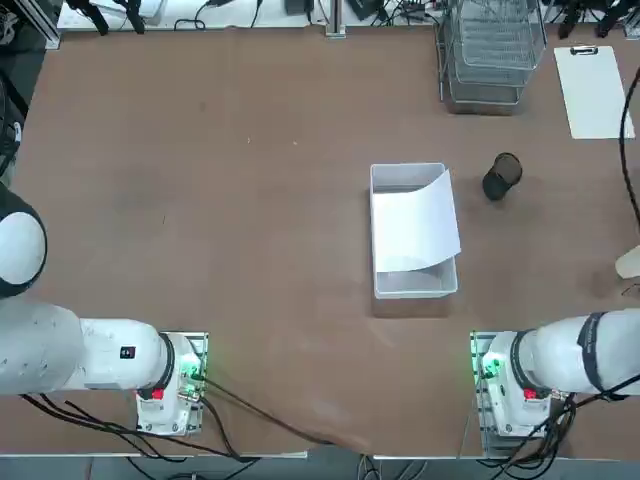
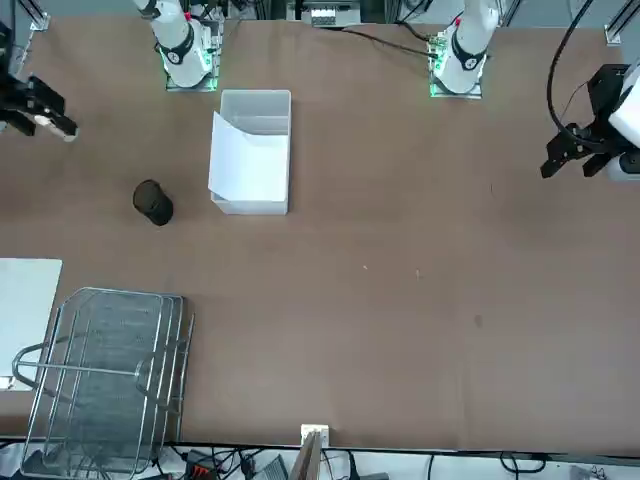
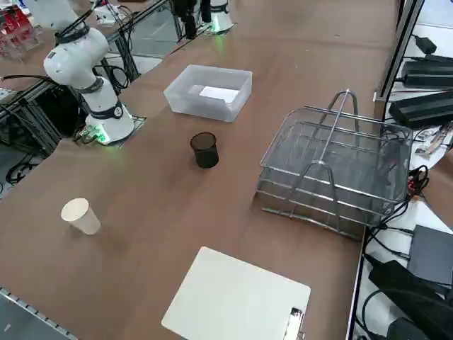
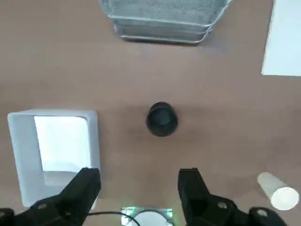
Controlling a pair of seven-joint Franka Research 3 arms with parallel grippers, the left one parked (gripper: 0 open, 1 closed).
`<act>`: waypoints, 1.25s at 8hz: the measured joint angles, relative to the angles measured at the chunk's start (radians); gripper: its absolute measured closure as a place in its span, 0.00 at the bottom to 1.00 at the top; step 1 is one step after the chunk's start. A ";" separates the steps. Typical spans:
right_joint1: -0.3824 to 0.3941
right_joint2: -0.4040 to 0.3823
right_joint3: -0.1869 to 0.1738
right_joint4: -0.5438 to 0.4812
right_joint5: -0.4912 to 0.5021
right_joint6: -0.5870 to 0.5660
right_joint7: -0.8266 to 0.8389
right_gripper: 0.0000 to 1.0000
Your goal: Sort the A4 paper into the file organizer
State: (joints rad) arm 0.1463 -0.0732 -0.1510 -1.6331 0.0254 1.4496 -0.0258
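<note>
The A4 paper [image 1: 415, 225] is a plain white sheet lying slightly askew in and over a clear plastic bin [image 1: 410, 290] at mid-table; it also shows in the front view [image 2: 250, 160] and the wrist view [image 4: 61, 141]. The file organizer [image 1: 490, 55], a silver wire-mesh rack of stacked trays, stands at the far right edge of the table, empty [image 3: 333, 170]. My right gripper [image 4: 138, 181] hovers high above the table, out at the robot's right side [image 2: 45, 112], open and holding nothing. It is well apart from both the paper and the rack.
A black mesh pen cup [image 1: 500, 177] stands between the bin and the rack. A white clipboard [image 1: 595, 90] lies right of the rack. A paper cup [image 3: 80, 215] stands upright near the right edge.
</note>
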 joint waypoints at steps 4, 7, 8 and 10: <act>0.031 -0.077 0.003 -0.240 0.081 0.129 0.019 0.00; 0.059 -0.162 0.066 -0.456 0.087 0.296 0.199 0.00; 0.068 -0.169 0.106 -0.507 0.087 0.344 0.244 0.01; 0.072 -0.174 0.171 -0.596 0.087 0.410 0.265 0.04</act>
State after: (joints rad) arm 0.2180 -0.2474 0.0205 -2.2288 0.1120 1.8592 0.2395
